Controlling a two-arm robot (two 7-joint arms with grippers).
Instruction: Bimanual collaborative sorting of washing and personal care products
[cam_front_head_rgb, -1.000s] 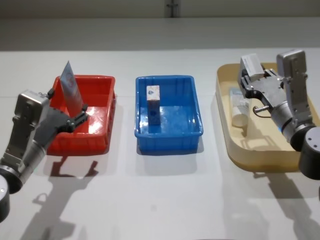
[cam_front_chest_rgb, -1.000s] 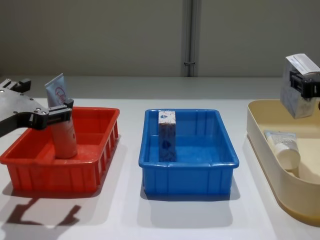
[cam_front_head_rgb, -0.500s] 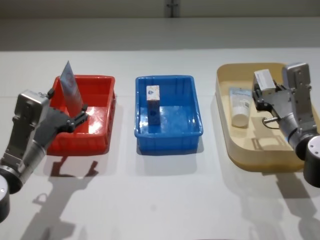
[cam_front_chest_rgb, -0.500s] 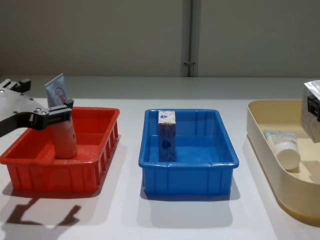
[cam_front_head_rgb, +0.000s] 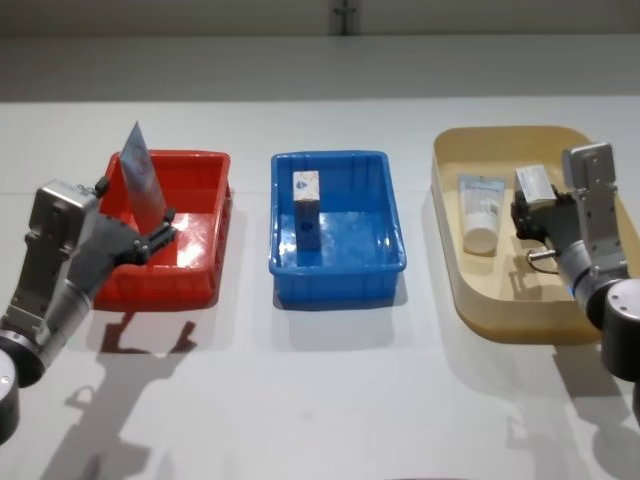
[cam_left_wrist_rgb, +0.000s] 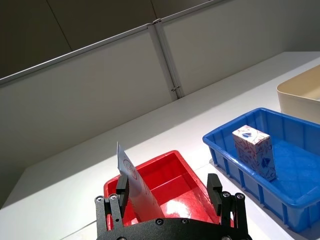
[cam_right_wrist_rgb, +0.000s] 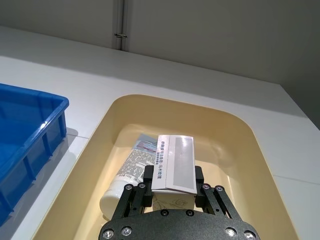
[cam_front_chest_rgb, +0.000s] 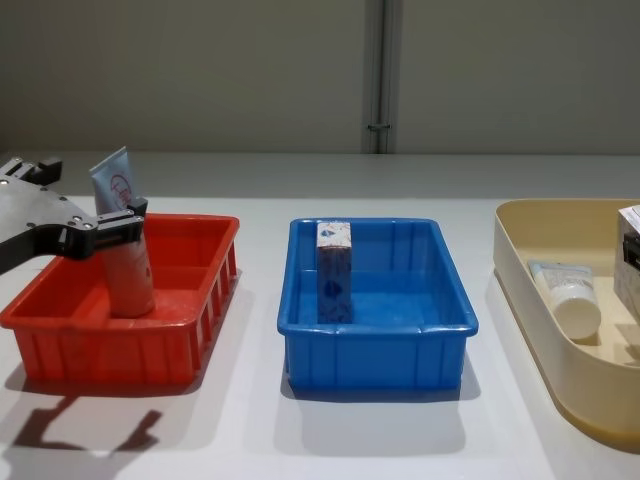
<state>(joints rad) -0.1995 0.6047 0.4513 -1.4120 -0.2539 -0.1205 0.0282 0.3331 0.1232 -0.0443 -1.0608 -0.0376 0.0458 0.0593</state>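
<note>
A: Head view first. What moved?

B: The right gripper (cam_front_head_rgb: 527, 213) has dropped back over the beige bin (cam_front_head_rgb: 447, 250) from higher up a second ago, fingers clamped on a small carton (cam_front_head_rgb: 534, 186). A tube (cam_front_head_rgb: 480, 211) lies just beside those fingers. My read is that it's lowering, not lifting out.

A: And the left?

B: The left gripper (cam_front_head_rgb: 150, 232) hasn't stirred; its fingers stand open by an upright tube (cam_front_head_rgb: 140, 178) in the red bin (cam_front_head_rgb: 205, 270).

A: Left wrist view?

B: One finger (cam_left_wrist_rgb: 122, 188) is against the tube; the other stands off, so there's no clamp there. The blue bin (cam_left_wrist_rgb: 220, 150) holds a standing carton (cam_left_wrist_rgb: 253, 151), well clear.

A: Right wrist?

B: Fingers closed on the carton's sides, the lying tube touching close alongside. Open bin floor lies beyond the fingertips, rim farther out.

A: Chest view?

B: The left fingers are open by the tube, bin walls apart on every side.
</note>
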